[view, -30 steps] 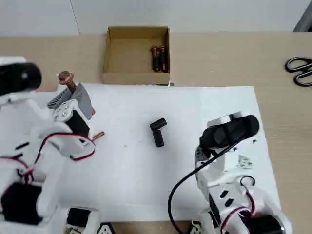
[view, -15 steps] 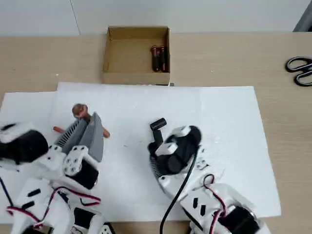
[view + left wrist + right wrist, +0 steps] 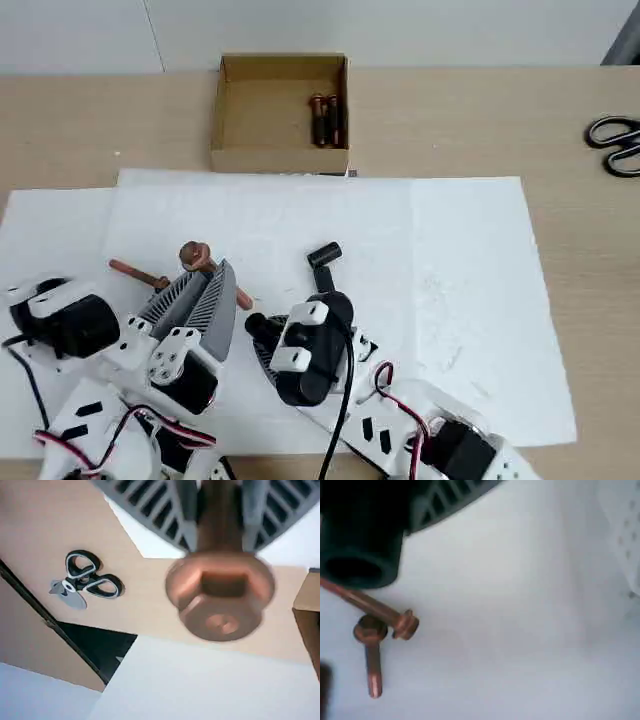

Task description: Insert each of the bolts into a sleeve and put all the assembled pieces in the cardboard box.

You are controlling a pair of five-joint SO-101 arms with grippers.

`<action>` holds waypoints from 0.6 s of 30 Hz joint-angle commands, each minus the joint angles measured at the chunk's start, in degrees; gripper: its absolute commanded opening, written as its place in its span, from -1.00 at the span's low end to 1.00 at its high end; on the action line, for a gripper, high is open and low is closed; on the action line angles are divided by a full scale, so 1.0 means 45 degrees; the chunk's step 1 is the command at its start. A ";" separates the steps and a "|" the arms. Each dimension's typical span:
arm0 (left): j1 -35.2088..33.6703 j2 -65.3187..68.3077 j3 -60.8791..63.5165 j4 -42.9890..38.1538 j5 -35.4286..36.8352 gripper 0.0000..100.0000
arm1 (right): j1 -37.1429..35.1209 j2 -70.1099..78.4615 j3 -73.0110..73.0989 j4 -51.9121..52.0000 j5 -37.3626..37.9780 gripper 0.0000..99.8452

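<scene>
Your arms just swung together: left gripper (image 3: 208, 280) pinches a bolt (image 3: 195, 256), right gripper (image 3: 266, 338) clamps a black sleeve (image 3: 256, 324), so you look about ready to mate them.

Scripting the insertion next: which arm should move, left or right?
Left, probably: the left gripper holds a bolt close to the right gripper, whose sleeve points its open end that way.

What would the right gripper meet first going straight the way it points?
Probably the copper bolt lying on the paper, just past the black sleeve the right gripper holds. The left gripper is close behind; depth is unclear.
</scene>
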 commanded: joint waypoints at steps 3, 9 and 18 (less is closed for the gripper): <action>0.0098 -0.0059 -0.0049 0.0469 0.0098 -0.99 | -0.0107 -0.0127 -0.0098 -0.0381 0.0156 -0.99; 0.0117 -0.0039 -0.0068 0.0645 0.0098 -0.99 | -0.0088 -0.0186 -0.0137 -0.0381 0.0156 -0.99; 0.0137 -0.0059 0.0850 0.0840 0.0137 -0.99 | -0.0107 -0.0107 -0.0821 -0.0381 0.0156 -0.99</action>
